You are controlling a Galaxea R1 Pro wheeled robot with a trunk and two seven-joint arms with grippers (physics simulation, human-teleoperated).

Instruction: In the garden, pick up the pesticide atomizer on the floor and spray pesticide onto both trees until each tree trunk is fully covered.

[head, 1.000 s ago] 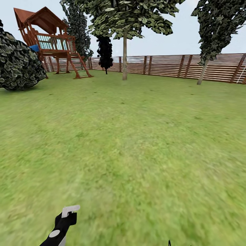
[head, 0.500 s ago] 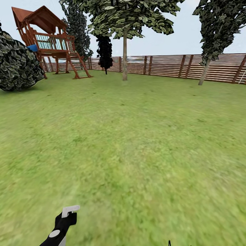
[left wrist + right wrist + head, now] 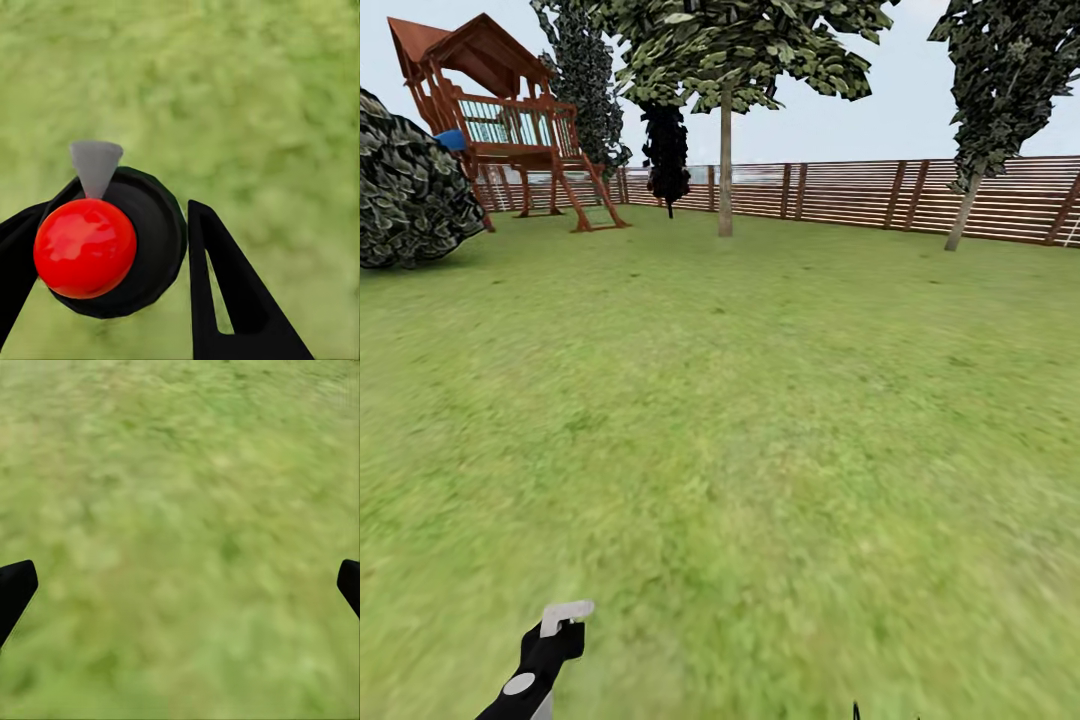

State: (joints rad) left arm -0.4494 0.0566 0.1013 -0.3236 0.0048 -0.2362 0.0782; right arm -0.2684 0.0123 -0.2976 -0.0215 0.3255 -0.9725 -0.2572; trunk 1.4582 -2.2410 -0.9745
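Scenery has drifted only slightly in the head view, so the robot is barely moving. Left gripper clamps the atomizer at seven o'clock; right gripper gapes wide. Trees stand far off at twelve and two o'clock.

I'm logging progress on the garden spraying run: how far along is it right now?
Done: the pesticide atomizer is off the grass and gripped in the left gripper, its pale grey trigger head showing in the head view. In hand: the robot faces two trees, one tree trunk straight ahead and another at right, both far across the lawn. Left: reaching and spraying both. The right gripper is open.
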